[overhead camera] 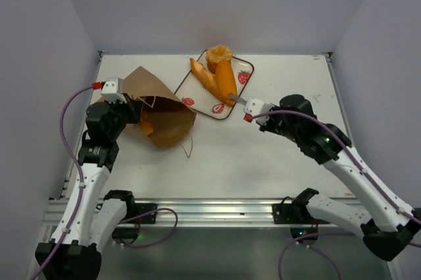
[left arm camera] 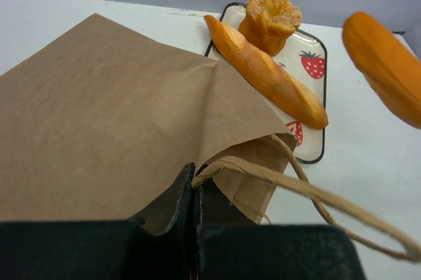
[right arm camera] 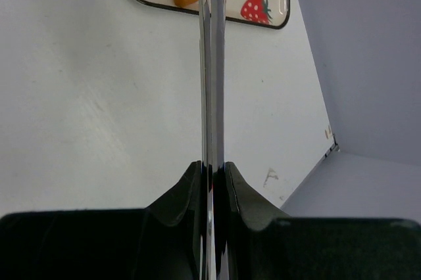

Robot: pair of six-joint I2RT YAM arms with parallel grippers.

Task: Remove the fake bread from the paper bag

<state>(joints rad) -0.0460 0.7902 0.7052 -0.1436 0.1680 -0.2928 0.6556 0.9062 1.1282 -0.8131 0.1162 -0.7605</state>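
The brown paper bag [overhead camera: 158,102] lies on its side at the left, its mouth facing the near edge. An orange bread piece [overhead camera: 146,125] shows inside the mouth. My left gripper [overhead camera: 136,113] is shut on the bag's rim [left arm camera: 195,173], where a cord handle [left arm camera: 309,191] starts. On the strawberry tray [overhead camera: 189,100] lie a ruffled bun [left arm camera: 270,20] and a baguette [left arm camera: 266,73]. My right gripper [right arm camera: 213,165] is shut on thin metal tongs [right arm camera: 212,63]. The tongs' far end meets a long orange bread piece [overhead camera: 227,77] [left arm camera: 388,63] over the tray.
The white tray [right arm camera: 279,20] stands at the back centre of the white table. Grey walls enclose the table at the back and on both sides. A second cord handle [overhead camera: 189,147] trails from the bag toward the near edge.
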